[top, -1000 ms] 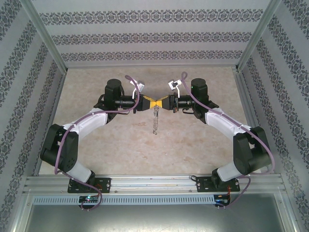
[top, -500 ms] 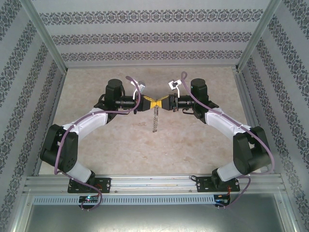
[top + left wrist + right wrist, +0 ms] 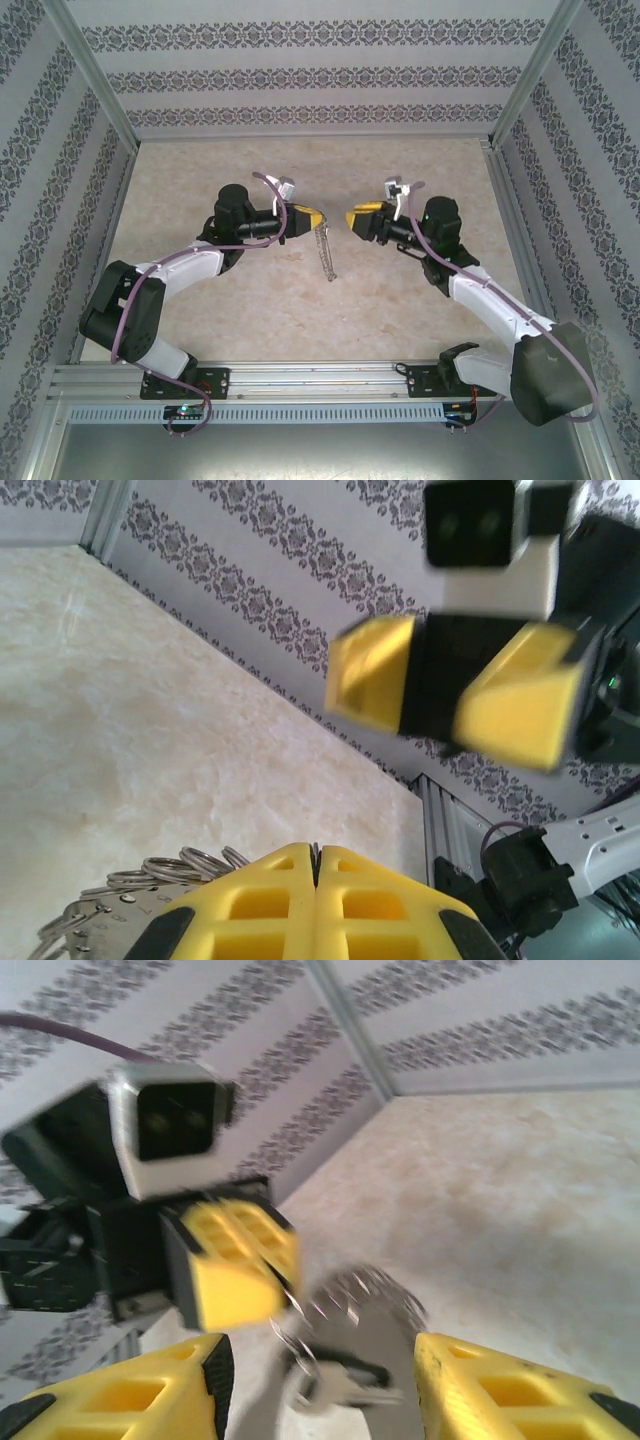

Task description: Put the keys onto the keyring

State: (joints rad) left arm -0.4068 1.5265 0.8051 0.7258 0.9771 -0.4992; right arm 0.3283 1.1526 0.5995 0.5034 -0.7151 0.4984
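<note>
My left gripper is shut on the top of the keyring, which dangles below it over the table as a thin chain-like strip. In the left wrist view a sliver of metal sits between the shut fingers, and small silver rings of the keyring show at the lower left. My right gripper stands open a short way to the right, holding nothing. In the right wrist view, the blurred keyring hangs from the left gripper, with a black-headed key on it, ahead of my open right gripper.
The beige marbled table lies under both arms. Patterned walls with aluminium posts close it in at the back and sides. The metal rail carrying the arm bases runs along the near edge.
The right gripper has opened and drawn back to the right, away from the left gripper. The keyring stays in the left gripper and swings, its lower end now slanting right.
</note>
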